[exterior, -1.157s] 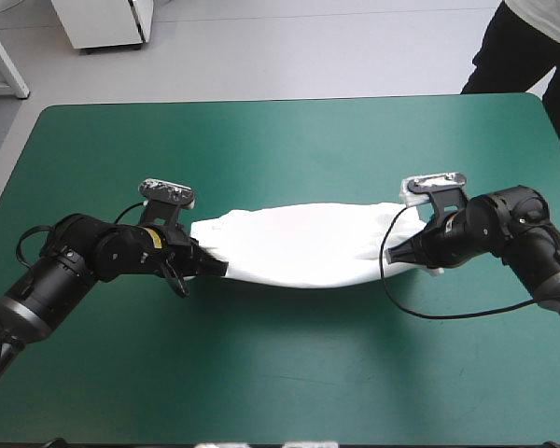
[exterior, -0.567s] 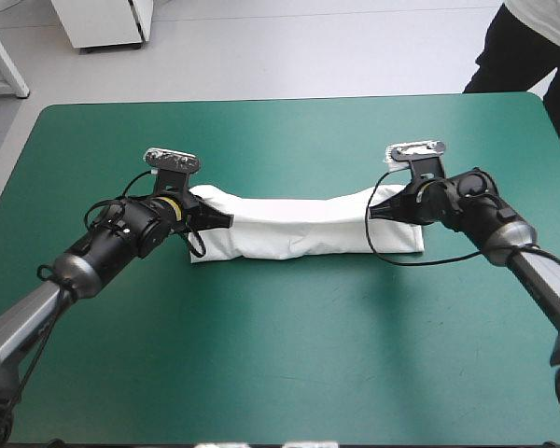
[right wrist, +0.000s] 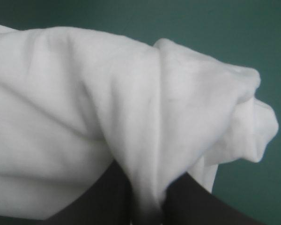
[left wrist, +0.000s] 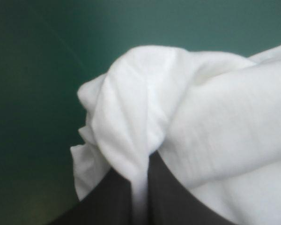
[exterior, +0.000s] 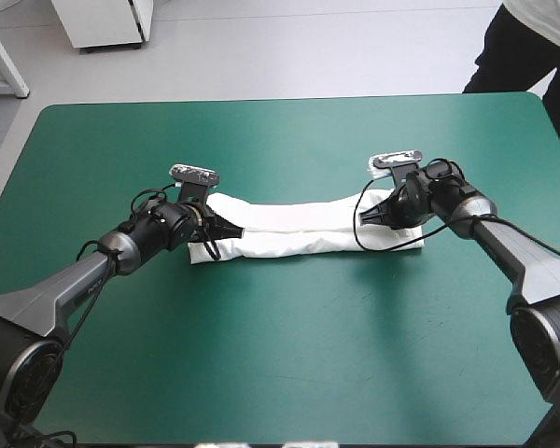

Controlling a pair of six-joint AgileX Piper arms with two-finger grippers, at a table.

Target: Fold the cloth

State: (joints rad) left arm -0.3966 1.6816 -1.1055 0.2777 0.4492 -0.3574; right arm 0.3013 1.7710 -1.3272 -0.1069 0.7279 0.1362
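Observation:
The white T-shirt (exterior: pixel 303 229) lies as a long folded band across the middle of the teal-green table (exterior: pixel 280 355). My left gripper (exterior: pixel 226 229) is shut on the T-shirt at its left end, and my right gripper (exterior: pixel 373 215) is opening on it at the right end. In the left wrist view the T-shirt (left wrist: pixel 178 122) bunches over my gripper (left wrist: pixel 139 187), a thin fold pinched between the black fingers (left wrist: pixel 173 197). The right wrist view shows the T-shirt (right wrist: pixel 107 112) draped over my gripper (right wrist: pixel 147 197), a fold between its fingers (right wrist: pixel 103 197).
Bare teal-green cover surrounds the band on all sides, with wide room toward the near edge (exterior: pixel 280 411) and the far edge (exterior: pixel 280 107).
Both grippers have carried the T-shirt away from me toward the table's middle and lowered it. The hanging, sagging cloth now lies folded over itself as a narrower band.

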